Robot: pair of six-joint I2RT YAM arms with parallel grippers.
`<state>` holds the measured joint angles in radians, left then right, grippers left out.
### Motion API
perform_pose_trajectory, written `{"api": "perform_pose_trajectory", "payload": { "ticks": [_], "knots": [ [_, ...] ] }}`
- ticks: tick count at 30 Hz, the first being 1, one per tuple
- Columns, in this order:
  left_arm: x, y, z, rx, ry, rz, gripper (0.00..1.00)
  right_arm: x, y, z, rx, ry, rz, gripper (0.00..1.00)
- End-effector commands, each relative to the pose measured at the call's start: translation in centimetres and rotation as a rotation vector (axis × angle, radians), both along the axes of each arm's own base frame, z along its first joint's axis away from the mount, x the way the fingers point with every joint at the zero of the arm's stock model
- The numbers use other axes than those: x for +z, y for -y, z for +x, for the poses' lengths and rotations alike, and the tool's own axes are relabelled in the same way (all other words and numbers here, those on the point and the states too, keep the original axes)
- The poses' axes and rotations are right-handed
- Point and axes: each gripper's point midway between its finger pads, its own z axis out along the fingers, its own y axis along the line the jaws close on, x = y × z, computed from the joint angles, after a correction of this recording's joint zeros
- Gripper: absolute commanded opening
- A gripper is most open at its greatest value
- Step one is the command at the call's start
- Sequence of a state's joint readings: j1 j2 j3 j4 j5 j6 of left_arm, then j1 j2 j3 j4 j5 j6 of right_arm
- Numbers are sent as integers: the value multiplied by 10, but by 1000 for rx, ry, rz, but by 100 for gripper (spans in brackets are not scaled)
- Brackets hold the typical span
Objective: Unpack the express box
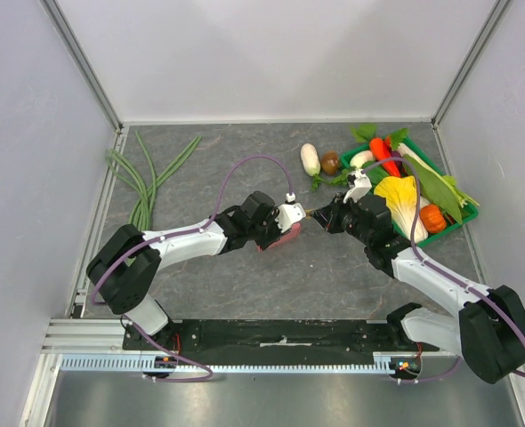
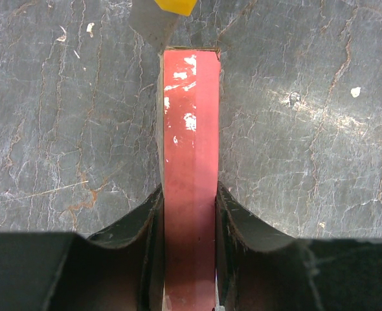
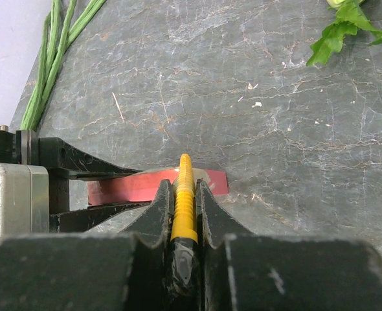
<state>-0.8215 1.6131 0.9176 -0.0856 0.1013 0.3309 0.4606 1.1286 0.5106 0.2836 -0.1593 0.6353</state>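
The pink-red express box (image 2: 190, 162) is held above the grey table, clamped edgewise between my left gripper's (image 2: 190, 194) fingers. It also shows in the top view (image 1: 286, 234) and the right wrist view (image 3: 133, 188). My left gripper (image 1: 289, 222) is shut on it. My right gripper (image 3: 183, 194) is shut on the yellow-and-black utility knife (image 3: 185, 201), whose tip reaches the box's far end. In the top view the right gripper (image 1: 327, 216) faces the left one at the table's middle. A yellow corner of the knife (image 2: 173, 6) shows beyond the box.
A green tray (image 1: 456, 224) of vegetables stands at the back right, with a white radish (image 1: 310, 158) and a brown mushroom (image 1: 331, 163) beside it. Long green beans (image 1: 147, 178) lie at the back left. White walls enclose the table.
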Motion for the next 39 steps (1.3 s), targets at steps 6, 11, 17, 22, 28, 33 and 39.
{"api": "perform_pose_trajectory", "payload": {
  "ticks": [6, 11, 17, 22, 28, 33, 39],
  "knots": [
    [-55, -47, -22, 28, -102, 223, 7, 8, 3, -3, 6, 36, -3, 0],
    [-56, -47, -21, 33, -101, 228, 6, 4, 3, -10, 20, 19, -8, 0],
    [-55, -46, -21, 33, -101, 224, 6, 0, 0, -13, 48, 15, -8, 0],
    [-53, -44, -20, 30, -98, 216, 6, 4, -5, -13, 64, 19, 16, 0],
    [-54, -46, -22, 29, -105, 216, 6, 13, 5, -4, -4, 42, 8, 0],
    [-54, -47, -24, 23, -105, 217, 6, 25, 4, 7, -42, 69, 56, 0],
    [-55, -46, -24, 17, -106, 218, 6, 35, 0, 17, -47, 93, 76, 0]
  ]
}}
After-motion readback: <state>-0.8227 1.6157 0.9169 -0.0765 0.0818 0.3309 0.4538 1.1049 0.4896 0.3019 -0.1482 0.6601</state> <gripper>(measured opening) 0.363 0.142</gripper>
